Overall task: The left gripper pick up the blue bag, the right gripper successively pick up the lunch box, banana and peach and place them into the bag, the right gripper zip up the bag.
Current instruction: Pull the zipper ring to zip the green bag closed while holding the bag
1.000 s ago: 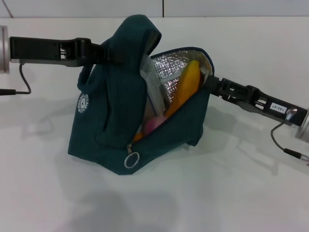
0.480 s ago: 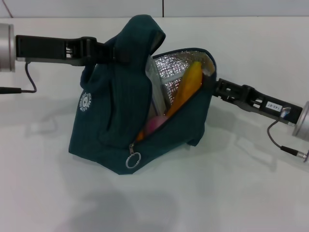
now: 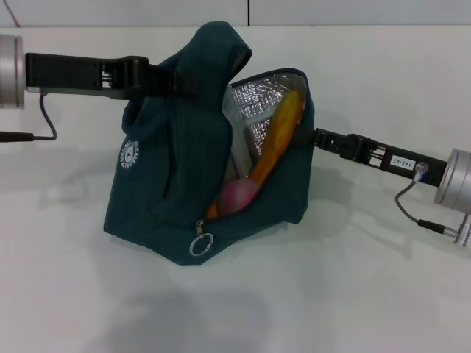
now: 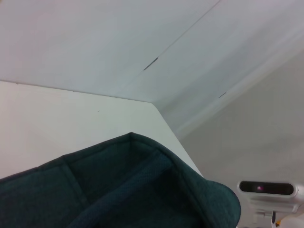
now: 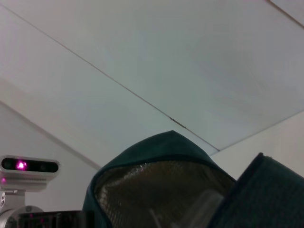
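Observation:
The blue bag [image 3: 176, 169] stands on the white table, its top flap pulled up by my left gripper [image 3: 168, 81], which is shut on the fabric. The bag's mouth gapes, showing silver lining [image 3: 257, 99]. Inside are the yellow banana [image 3: 280, 140] standing on end, the pink peach [image 3: 239, 195] low down, and part of the clear lunch box [image 3: 237, 132]. The zip's ring pull [image 3: 200, 243] hangs at the front bottom corner. My right gripper [image 3: 318, 137] is against the bag's right side, its tip hidden by the fabric. The bag also shows in the left wrist view [image 4: 118, 190] and the right wrist view [image 5: 166, 147].
The white table [image 3: 353, 279] spreads all around the bag. Cables hang from both wrists [image 3: 412, 209]. The other arm's wrist camera shows in the left wrist view [image 4: 266, 188] and in the right wrist view [image 5: 28, 166].
My right gripper has dropped from the bag's upper rim and moved slightly to the left. The bag's mouth has narrowed. The left arm has shifted slightly right, still holding the flap.

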Robot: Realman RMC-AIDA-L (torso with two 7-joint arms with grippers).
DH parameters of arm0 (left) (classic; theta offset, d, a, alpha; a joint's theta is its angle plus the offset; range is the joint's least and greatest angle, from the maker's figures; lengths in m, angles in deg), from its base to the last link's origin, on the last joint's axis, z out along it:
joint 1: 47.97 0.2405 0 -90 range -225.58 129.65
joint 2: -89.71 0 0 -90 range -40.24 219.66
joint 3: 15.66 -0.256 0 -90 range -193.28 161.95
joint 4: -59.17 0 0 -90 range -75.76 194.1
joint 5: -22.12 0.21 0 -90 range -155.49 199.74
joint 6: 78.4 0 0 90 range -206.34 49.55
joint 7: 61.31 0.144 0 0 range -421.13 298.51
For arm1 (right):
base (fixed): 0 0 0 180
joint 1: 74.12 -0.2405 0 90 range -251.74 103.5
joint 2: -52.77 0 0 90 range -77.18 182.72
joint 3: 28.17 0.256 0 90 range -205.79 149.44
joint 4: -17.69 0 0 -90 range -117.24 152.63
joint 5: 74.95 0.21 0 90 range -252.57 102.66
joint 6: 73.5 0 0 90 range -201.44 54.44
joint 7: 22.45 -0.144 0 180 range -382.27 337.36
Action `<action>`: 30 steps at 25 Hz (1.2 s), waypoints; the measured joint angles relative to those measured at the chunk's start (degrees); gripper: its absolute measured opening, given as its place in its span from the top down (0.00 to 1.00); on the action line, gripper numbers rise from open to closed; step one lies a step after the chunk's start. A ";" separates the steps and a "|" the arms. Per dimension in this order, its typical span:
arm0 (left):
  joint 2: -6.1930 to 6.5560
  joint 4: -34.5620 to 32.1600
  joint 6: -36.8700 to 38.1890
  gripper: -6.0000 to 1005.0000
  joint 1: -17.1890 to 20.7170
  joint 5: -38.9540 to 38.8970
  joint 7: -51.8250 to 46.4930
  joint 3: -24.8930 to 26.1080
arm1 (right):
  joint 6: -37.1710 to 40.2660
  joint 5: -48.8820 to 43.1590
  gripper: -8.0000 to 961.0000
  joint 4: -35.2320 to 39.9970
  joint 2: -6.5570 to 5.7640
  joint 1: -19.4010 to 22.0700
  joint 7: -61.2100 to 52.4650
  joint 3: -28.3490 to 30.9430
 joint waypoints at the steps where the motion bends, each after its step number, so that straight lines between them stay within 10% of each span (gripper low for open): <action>1: 0.02 0.00 0.00 0.95 0.00 0.00 0.00 0.00 | -0.01 0.00 0.54 0.17 0.00 0.00 0.00 0.00; 30: -0.17 1.30 0.09 0.95 0.03 -0.01 0.47 0.00 | 3.18 2.37 0.92 0.62 0.00 0.73 4.48 0.10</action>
